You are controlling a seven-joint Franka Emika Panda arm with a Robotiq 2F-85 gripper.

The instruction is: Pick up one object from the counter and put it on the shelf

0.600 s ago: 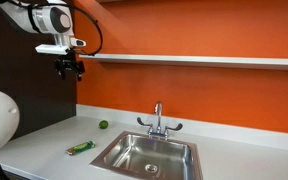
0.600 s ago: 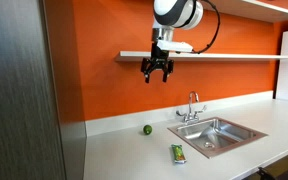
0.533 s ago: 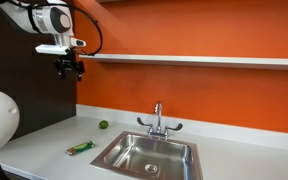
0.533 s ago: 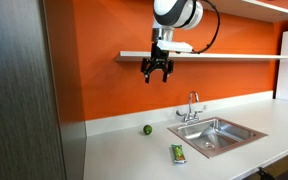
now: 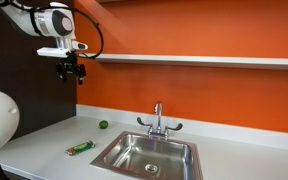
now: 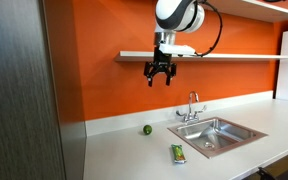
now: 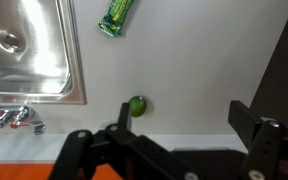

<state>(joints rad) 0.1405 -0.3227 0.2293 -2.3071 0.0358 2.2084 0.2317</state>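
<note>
One slim green packet point(image 7: 116, 17), orange-yellow at one end, lies at eleven o'clock from my wide, empty end effector point(image 7: 169, 142).

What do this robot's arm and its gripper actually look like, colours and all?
The arm is glossy white with rounded, bulbous joints. A black cable loops out from its wrist. Below a flat white plate sits the gripper, all black, with two chunky jointed fingers.

The counter point(image 7: 184, 60) and sink point(image 7: 34, 62) run past the wrist view's edges.
</note>
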